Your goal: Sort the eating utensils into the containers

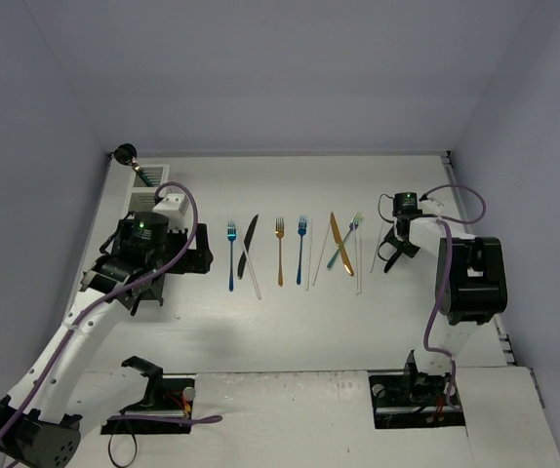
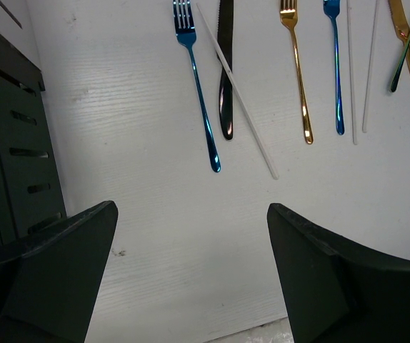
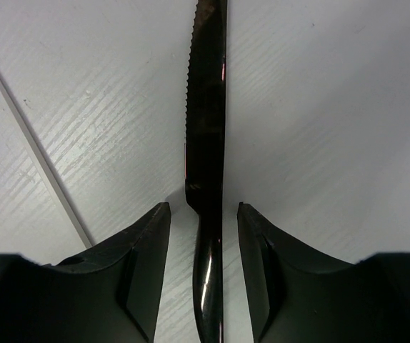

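Note:
The eating utensils lie in a row on the white table: blue fork, black knife, gold fork, second blue fork, gold knife, teal fork and pale chopsticks. The white containers stand at the far left. A black container shows at the left of the left wrist view. My left gripper is open and empty, above bare table. My right gripper is open, its fingers either side of another black knife without touching it.
A pale chopstick lies just left of the right gripper's knife. In the left wrist view the blue fork, a chopstick and the black knife lie ahead of the open fingers. Walls enclose the table's far and side edges.

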`<state>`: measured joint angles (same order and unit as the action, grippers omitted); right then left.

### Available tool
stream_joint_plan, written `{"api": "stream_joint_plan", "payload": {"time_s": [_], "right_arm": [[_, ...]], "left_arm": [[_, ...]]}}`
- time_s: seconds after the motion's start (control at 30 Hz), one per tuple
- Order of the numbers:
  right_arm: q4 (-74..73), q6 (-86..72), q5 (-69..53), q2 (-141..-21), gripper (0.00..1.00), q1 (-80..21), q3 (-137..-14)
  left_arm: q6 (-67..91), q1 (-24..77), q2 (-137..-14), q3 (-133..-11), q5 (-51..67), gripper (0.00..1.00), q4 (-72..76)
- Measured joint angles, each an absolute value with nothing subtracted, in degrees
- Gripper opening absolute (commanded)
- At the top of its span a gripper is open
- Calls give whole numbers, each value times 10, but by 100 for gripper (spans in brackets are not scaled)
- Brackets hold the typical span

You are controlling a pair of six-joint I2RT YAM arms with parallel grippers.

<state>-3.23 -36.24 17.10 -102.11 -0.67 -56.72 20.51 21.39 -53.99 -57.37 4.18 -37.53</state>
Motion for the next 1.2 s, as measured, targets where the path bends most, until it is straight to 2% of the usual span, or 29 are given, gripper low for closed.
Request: {"api": "stream_joint_plan", "payload": {"time_s": [0.2, 0.3, 0.33, 0.37, 0.8, 1.0, 1.2], "right_arm": [[-42, -363, 170, -1019, 28, -7, -567], [-44, -365, 169, -1019, 12, -7, -567], [-44, -365, 168, -1019, 3, -7, -567], [-44, -365, 167, -1019, 0, -7, -567], [-101, -300, 144, -967, 0, -34, -551], [-102, -215, 138, -854, 0, -113, -548], [-63, -112, 58, -729, 0, -234, -548]], "left_arm": [[208, 214, -540, -585, 49, 84, -377], [209, 214, -540, -594, 51, 83, -377], [209, 214, -540, -596, 51, 84, -377], [209, 214, -540, -598, 51, 84, -377], [221, 219, -560, -626, 98, 84, -382], [231, 239, -585, -666, 139, 84, -377], [253, 245, -611, -693, 199, 84, -341]]}}
